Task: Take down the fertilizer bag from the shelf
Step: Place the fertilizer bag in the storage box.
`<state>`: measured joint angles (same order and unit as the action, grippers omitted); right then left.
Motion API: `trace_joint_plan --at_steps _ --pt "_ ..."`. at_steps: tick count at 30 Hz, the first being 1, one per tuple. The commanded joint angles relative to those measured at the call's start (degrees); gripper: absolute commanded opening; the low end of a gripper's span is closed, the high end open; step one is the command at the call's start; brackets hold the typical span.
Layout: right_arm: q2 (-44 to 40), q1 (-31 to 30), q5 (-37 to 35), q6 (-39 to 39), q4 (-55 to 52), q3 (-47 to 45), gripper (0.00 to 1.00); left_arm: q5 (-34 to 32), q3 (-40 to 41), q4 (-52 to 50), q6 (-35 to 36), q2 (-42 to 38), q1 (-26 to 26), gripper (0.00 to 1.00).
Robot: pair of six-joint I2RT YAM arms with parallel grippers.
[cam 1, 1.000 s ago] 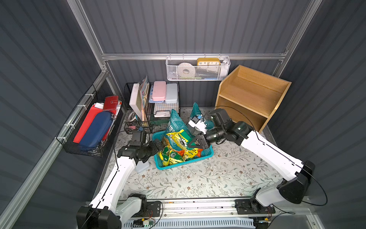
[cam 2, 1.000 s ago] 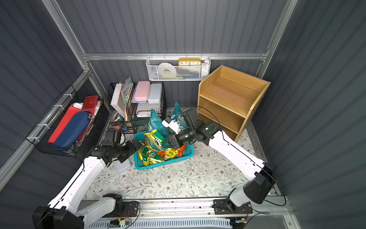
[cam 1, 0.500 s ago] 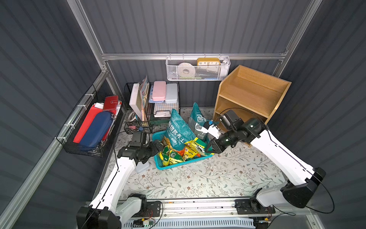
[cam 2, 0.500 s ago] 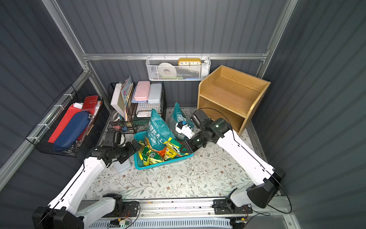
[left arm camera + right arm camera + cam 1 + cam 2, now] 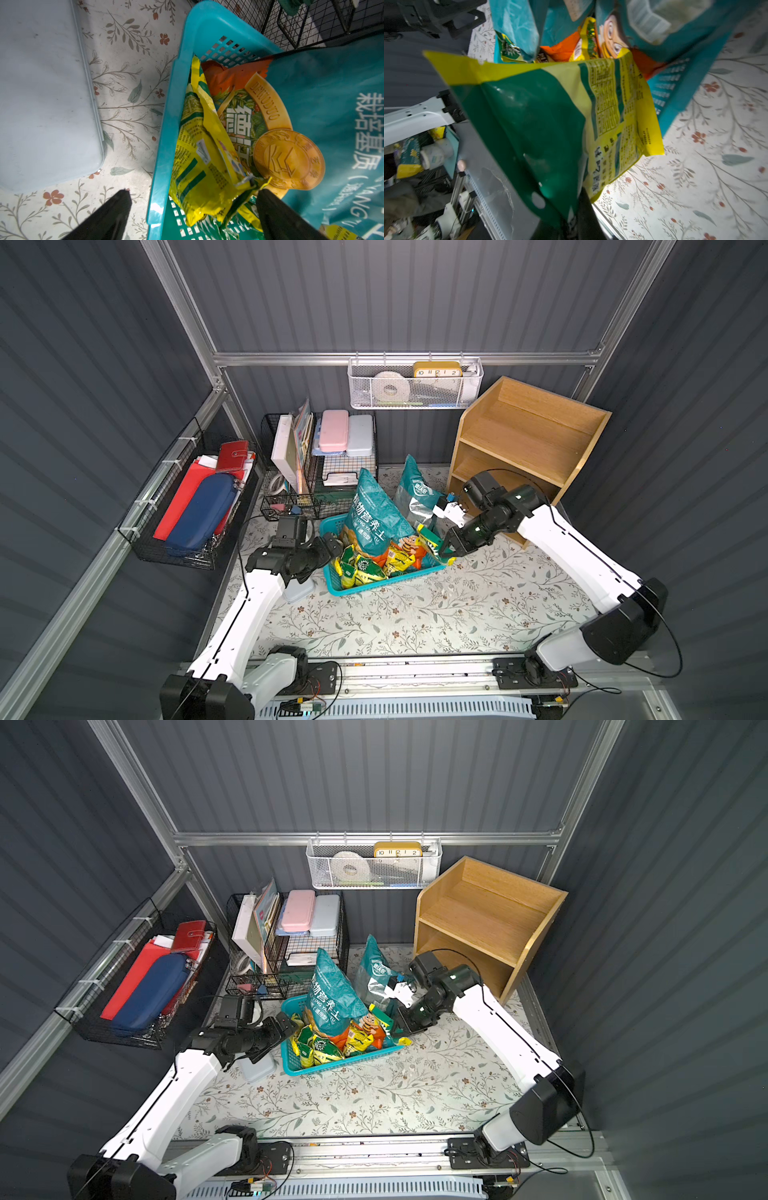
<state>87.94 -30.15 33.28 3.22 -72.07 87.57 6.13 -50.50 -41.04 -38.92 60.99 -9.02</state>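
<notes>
A small grey-walled booth holds two white robot arms reaching over a floral mat (image 5: 415, 614). The light wooden shelf (image 5: 528, 439) stands in the far right corner, its open front turned toward the arms. The fertilizer bag (image 5: 539, 124), yellow and green with fine print on one face, is off the shelf and down at the right-hand end of a teal plastic basket (image 5: 386, 578) in the middle of the mat. The right gripper (image 5: 446, 549) is pinched tight on one end of that bag. In the right wrist view the bag stretches away from the dark fingers toward the packets in the basket. I cannot tell whether its far end rests on them. The basket is heaped with yellow, green and orange packets, and a tall teal bag (image 5: 374, 514) with white lettering leans up out of it. The left gripper (image 5: 193, 193) is spread wide and grips nothing. It straddles the basket's left wall, with one finger (image 5: 112, 209) outside above the mat and the other inside over a yellow packet. A pale blue box (image 5: 297, 591) lies on the mat just beside the left arm. A black wire rack (image 5: 316, 472) stands behind the basket against the back wall, and a white mesh basket (image 5: 415, 389) hangs from a rail above.
</notes>
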Motion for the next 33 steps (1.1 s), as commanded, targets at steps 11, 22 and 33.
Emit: trace_joint_plan --at_steps 11,22,33 --pt "7.4 -0.4 -6.4 -5.1 5.2 1.1 0.0 0.3 -0.2 -1.0 0.5 0.3 -0.1 0.99" --pt "25.1 -4.4 -15.3 -1.1 12.1 0.3 0.0 -0.9 -0.1 -1.5 0.8 -0.4 -0.1 0.99" --pt "16.9 -9.5 -32.1 2.2 16.4 -5.4 0.13 -0.8 -1.4 -1.2 1.5 1.6 -0.1 0.99"
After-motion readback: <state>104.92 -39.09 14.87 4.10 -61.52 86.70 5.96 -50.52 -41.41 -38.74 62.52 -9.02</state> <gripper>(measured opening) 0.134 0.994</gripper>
